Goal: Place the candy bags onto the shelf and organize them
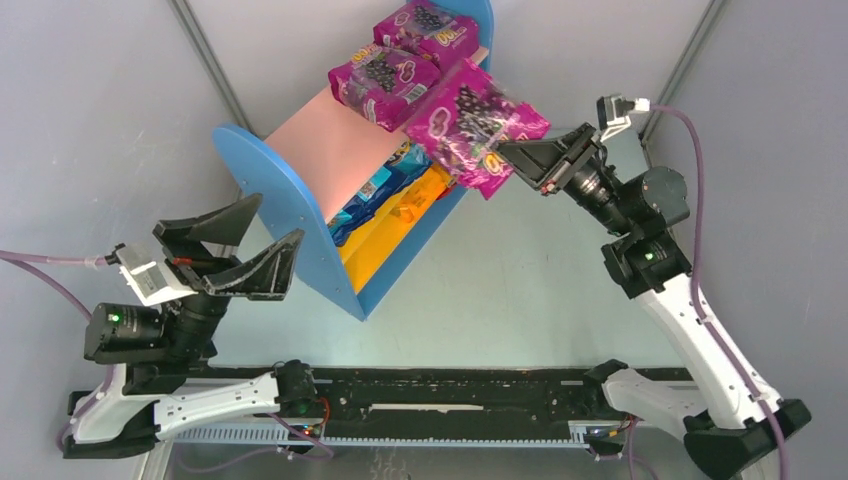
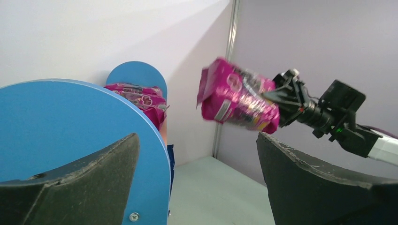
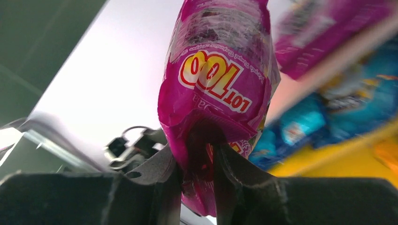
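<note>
The shelf (image 1: pixel 320 150) stands at the table's middle back, with blue side panels, a pink top board and yellow lower boards. Two purple candy bags (image 1: pixel 385 78) (image 1: pixel 425 28) lie on the far part of its pink top. Blue bags (image 1: pixel 385 185) and orange ones (image 1: pixel 425 192) fill the lower tiers. My right gripper (image 1: pixel 508 152) is shut on a third purple candy bag (image 1: pixel 472 118), held in the air at the shelf's right edge; it also shows in the right wrist view (image 3: pixel 218 79) and the left wrist view (image 2: pixel 237 98). My left gripper (image 1: pixel 272 232) is open and empty beside the shelf's near blue panel (image 2: pixel 70 122).
Grey walls with metal corner posts (image 1: pixel 205 60) close in the back. The pale green table top (image 1: pixel 520 280) lies to the right of the shelf. The arm bases sit on a black rail (image 1: pixel 450 400) at the near edge.
</note>
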`<state>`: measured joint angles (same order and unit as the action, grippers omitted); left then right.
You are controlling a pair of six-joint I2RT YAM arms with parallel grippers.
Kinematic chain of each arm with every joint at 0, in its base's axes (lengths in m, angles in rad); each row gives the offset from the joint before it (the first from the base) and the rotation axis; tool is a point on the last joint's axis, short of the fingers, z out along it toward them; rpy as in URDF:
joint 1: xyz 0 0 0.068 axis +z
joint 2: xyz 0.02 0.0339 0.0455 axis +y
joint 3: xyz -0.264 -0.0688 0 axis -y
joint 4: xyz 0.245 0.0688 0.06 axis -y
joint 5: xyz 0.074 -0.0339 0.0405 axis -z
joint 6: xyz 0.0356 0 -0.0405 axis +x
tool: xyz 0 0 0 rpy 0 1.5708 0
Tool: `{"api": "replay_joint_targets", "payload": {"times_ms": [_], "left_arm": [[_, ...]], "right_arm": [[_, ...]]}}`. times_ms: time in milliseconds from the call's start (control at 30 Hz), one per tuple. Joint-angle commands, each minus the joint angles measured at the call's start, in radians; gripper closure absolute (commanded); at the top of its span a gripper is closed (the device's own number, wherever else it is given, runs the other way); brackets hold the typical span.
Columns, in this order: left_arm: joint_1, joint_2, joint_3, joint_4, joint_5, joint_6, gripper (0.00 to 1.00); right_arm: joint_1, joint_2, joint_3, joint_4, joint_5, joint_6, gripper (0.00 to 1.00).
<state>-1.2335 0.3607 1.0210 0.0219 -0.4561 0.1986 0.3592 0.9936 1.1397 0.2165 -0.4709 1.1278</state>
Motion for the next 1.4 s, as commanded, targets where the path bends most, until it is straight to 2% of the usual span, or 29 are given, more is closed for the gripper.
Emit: {"api": "replay_joint_targets", "payload": {"times_ms": [0, 100, 300, 567, 900, 1033, 1167, 1367], "left_arm": [[0.008, -0.015, -0.019, 0.034, 0.027, -0.032, 0.00], [0.008, -0.022, -0.018, 0.035, 0.038, -0.042, 0.00], [0.008, -0.046, -0.018, 0.038, 0.039, -0.049, 0.00], [0.008, -0.064, -0.022, 0.041, 0.029, -0.039, 0.00], [0.009, -0.121, -0.031, 0.058, 0.028, -0.047, 0.01], [0.015, -0.123, -0.032, 0.059, 0.034, -0.054, 0.01], [0.017, -0.123, -0.032, 0.059, 0.040, -0.062, 0.01], [0.023, -0.116, -0.034, 0.059, 0.043, -0.066, 0.01]], "right_arm": [[0.222, 0.051, 0.156, 0.151, 0.238, -0.114, 0.84], [0.333, 0.129, 0.178, 0.256, 0.322, -0.129, 0.83], [0.462, 0.302, 0.267, 0.362, 0.469, -0.133, 0.83], [0.560, 0.607, 0.589, 0.290, 0.455, -0.126, 0.83], [0.658, 0.683, 0.599, 0.287, 0.675, -0.080, 0.82], [0.670, 0.696, 0.618, 0.248, 0.729, -0.099, 0.70], [0.662, 0.703, 0.649, 0.195, 0.762, -0.114, 0.67], [0.617, 0.723, 0.706, 0.078, 0.653, -0.072, 0.42]]}}
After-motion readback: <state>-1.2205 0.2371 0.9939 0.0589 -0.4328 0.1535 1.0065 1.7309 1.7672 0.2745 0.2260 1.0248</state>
